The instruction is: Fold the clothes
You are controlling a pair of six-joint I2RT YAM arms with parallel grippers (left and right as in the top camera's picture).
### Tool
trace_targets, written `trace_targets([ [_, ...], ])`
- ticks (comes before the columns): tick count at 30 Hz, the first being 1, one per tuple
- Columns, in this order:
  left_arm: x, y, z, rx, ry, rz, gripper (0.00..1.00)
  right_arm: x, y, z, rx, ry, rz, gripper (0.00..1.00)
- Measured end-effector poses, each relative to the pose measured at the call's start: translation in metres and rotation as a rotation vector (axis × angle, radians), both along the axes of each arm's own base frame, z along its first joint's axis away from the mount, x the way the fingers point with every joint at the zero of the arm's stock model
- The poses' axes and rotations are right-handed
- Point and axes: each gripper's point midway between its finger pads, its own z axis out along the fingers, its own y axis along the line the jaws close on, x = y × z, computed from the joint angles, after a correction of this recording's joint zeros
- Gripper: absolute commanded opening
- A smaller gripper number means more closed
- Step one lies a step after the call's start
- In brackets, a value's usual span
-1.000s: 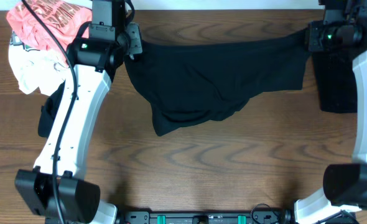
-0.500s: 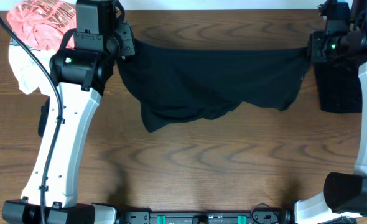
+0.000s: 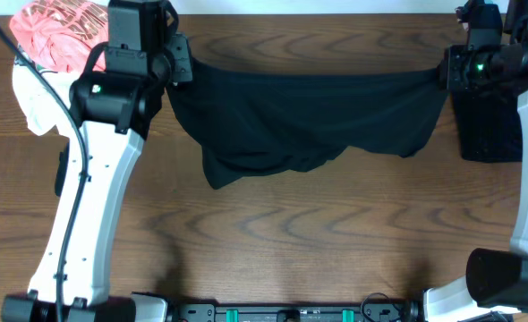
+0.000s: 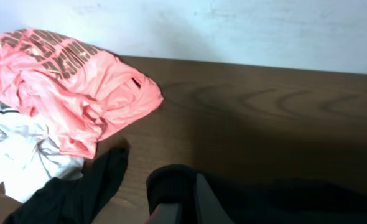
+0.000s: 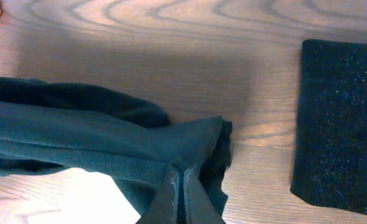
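A black garment [image 3: 309,116] hangs stretched across the back of the table between my two grippers, its lower edge sagging in folds onto the wood. My left gripper [image 3: 182,72] is shut on its left end. In the left wrist view the ribbed black hem [image 4: 171,183] wraps over my left gripper [image 4: 193,186]. My right gripper [image 3: 445,73] is shut on the right end. The right wrist view shows my right gripper [image 5: 185,169] pinched tight on the dark cloth [image 5: 78,130].
A coral-pink printed tee [image 3: 63,22] and a white garment [image 3: 31,103] lie heaped at the back left. Another black piece [image 3: 67,170] lies beside the left arm. A folded black garment [image 3: 488,125] sits at the right edge.
The left arm has moved slightly left and the black garment's upper edge has been pulled taut between the grippers. Over the last half second almost nothing has moved.
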Motion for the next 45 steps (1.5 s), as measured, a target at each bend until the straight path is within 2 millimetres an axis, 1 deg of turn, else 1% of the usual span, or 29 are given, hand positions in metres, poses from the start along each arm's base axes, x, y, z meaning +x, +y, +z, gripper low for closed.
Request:
trace_targets([
  [2,-0.008,0.001,0.011,-0.004,-0.023,0.0,0.05,-0.004,0.0,0.009,-0.002,-0.015,-0.001,0.01],
  [5,-0.027,0.005,0.042,-0.015,-0.097,-0.002,0.06,-0.019,0.0,0.03,-0.013,-0.044,-0.006,0.01],
  [7,-0.044,0.008,0.066,-0.026,-0.16,-0.002,0.06,-0.033,0.0,0.051,-0.026,-0.08,-0.012,0.01],
  [10,-0.071,0.013,0.094,-0.039,-0.231,-0.002,0.06,-0.056,0.001,0.076,-0.039,-0.124,-0.018,0.01],
  [12,-0.089,0.016,0.108,-0.045,-0.266,-0.002,0.06,-0.071,0.001,0.091,-0.046,-0.152,-0.021,0.01],
  [13,-0.101,0.018,0.116,-0.05,-0.29,-0.002,0.06,-0.079,0.002,0.098,-0.05,-0.165,-0.024,0.01],
  [20,-0.161,0.029,0.147,-0.068,-0.385,-0.002,0.06,-0.124,0.004,0.127,-0.065,-0.212,-0.033,0.01],
  [21,-0.172,0.031,0.153,-0.072,-0.407,-0.002,0.06,-0.131,0.005,0.131,-0.067,-0.223,-0.033,0.01],
  [26,-0.207,0.036,0.17,-0.096,-0.485,-0.008,0.06,-0.156,0.007,0.151,-0.073,-0.289,-0.036,0.01],
  [28,-0.217,0.035,0.175,-0.107,-0.51,-0.021,0.06,-0.164,0.008,0.157,-0.076,-0.312,-0.038,0.01],
  [31,-0.225,0.03,0.178,-0.125,-0.525,-0.055,0.06,-0.176,0.009,0.163,-0.08,-0.335,-0.04,0.01],
  [34,-0.226,0.025,0.177,-0.136,-0.518,-0.081,0.06,-0.184,0.007,0.162,-0.092,-0.33,-0.052,0.01],
  [37,-0.223,0.023,0.176,-0.142,-0.51,-0.092,0.06,-0.183,0.004,0.161,-0.101,-0.324,-0.059,0.01],
  [41,-0.214,0.019,0.171,-0.144,-0.483,-0.101,0.06,-0.17,0.001,0.154,-0.108,-0.286,-0.067,0.01],
  [44,-0.198,0.015,0.162,-0.139,-0.44,-0.103,0.06,-0.15,-0.002,0.14,-0.107,-0.225,-0.067,0.01],
  [45,-0.186,0.013,0.155,-0.135,-0.408,-0.102,0.06,-0.143,-0.003,0.135,-0.106,-0.203,-0.067,0.01],
])
